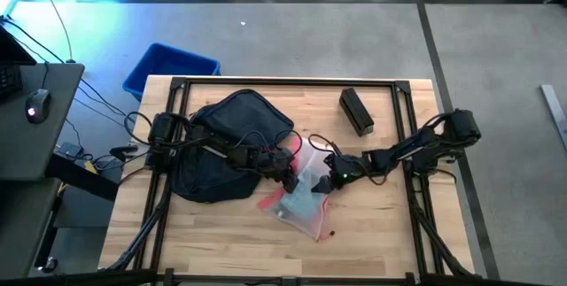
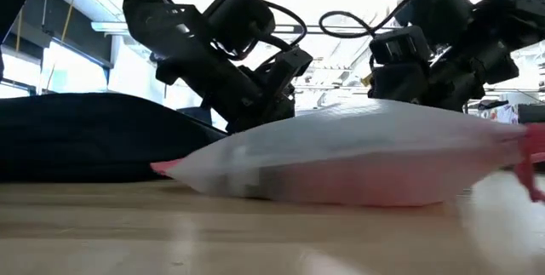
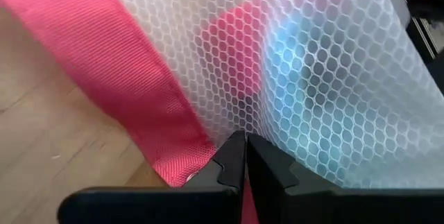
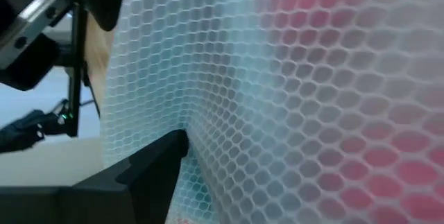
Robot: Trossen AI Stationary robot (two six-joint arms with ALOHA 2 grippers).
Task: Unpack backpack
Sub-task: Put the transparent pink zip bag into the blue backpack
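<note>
The dark navy backpack (image 1: pixel 221 144) lies flat on the table's left half, also seen in the low view (image 2: pixel 77 134). A translucent white mesh pouch (image 1: pixel 306 196) with pink trim lies beside it on the wood, its underside on the table (image 2: pixel 341 169). My left gripper (image 1: pixel 288 166) reaches over the backpack and is shut on the pouch's far left end (image 3: pixel 245 141). My right gripper (image 1: pixel 332 169) comes from the right to the pouch's far right end (image 4: pixel 182 144). Pink and light blue contents show through the mesh. My left gripper pinches the pouch's mesh wall (image 3: pixel 239 116) between its two fingers, right beside the pink edge band (image 3: pixel 173 148). The pouch's lower side rests on the table. My right gripper is closing on the mesh wall (image 4: pixel 201 130); one finger (image 4: pixel 149 172) shows and the mesh hides the other.
A small black rectangular box (image 1: pixel 356 111) lies near the table's far right. A bright blue bin (image 1: pixel 168 66) stands on the floor beyond the far left corner. Bare wood stretches along the near edge (image 1: pixel 221 242). A desk with a mouse (image 1: pixel 35 104) stands off to the left.
</note>
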